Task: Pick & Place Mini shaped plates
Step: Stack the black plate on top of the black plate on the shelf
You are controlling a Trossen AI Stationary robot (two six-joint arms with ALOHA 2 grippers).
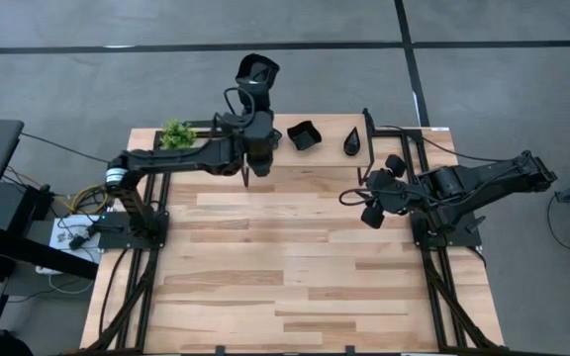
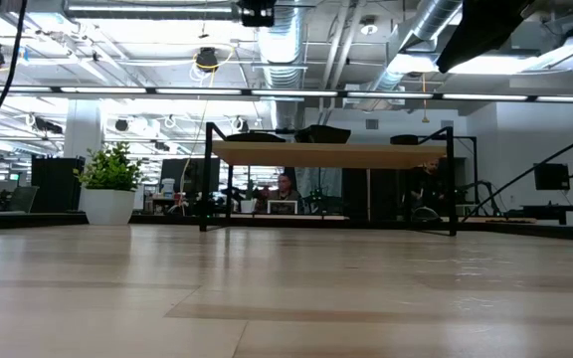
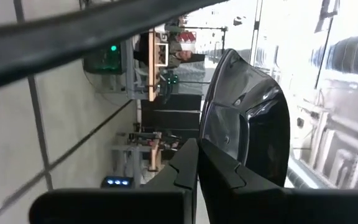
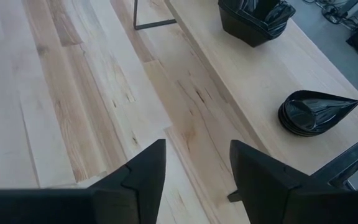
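Plate [image 3: 247, 118] riding clamped in left gripper [image 1: 248, 170], lifted near twelve o'clock, just beside square-plate stack [image 1: 304, 135]. Teardrop stack [image 1: 352, 144] sitting toward one o'clock. Right gripper [image 4: 194, 168] waiting at three o'clock, fingers spread, holding nothing. Advising: keeping plate level, lowering squarely before releasing.

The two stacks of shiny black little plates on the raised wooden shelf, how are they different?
The teardrop stack of glossy black plates has a round body ending in one sharp point; the wavy-edged square stack has corners and taller, bowl-like sides. In the high view the teardrop stack sits nearer the right arm and the square stack nearer the left arm. Both are shiny black, stacked, and rest on the same light wooden shelf.
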